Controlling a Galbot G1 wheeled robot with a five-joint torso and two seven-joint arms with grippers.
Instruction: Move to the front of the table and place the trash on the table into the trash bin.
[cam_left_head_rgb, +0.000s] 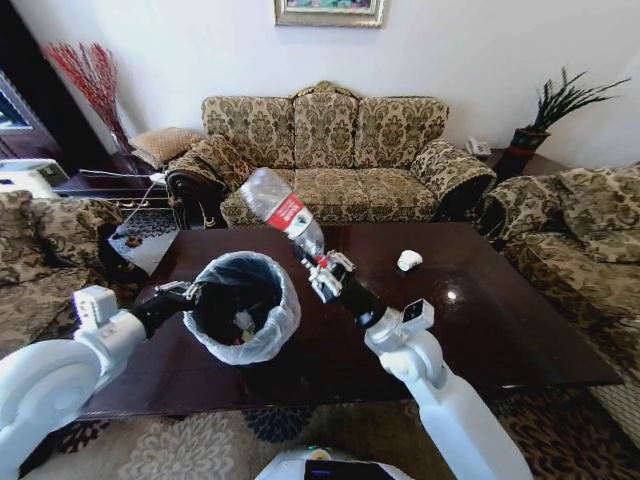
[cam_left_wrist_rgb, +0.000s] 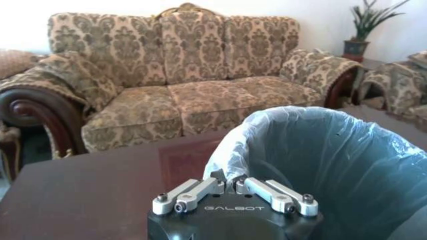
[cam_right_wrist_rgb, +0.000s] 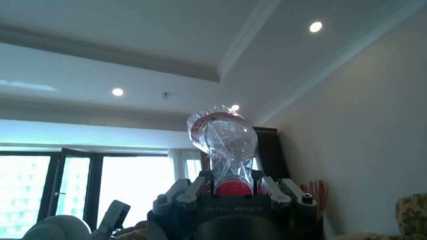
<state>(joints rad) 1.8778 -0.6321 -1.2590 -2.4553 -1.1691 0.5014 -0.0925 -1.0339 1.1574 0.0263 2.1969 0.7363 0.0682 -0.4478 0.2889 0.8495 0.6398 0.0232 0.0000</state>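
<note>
Head view shows our right end effector (cam_left_head_rgb: 322, 272) pinching the bottle (cam_left_head_rgb: 283, 212) by its red-capped neck, raised beside the trash bin (cam_left_head_rgb: 243, 305); our left end effector (cam_left_head_rgb: 186, 292) pinches the bin's rim. We judge the bottle light, thin-walled, crushable; the stiff neck suits gripping.

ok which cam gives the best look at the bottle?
Head view: the whole bottle shows, tilted base-up, red label visible, right claw shut on its cap end beside the trash bin. Right wrist view gives only a foreshortened look along it from the red cap. Left wrist view has the bin and left claw instead.
</note>
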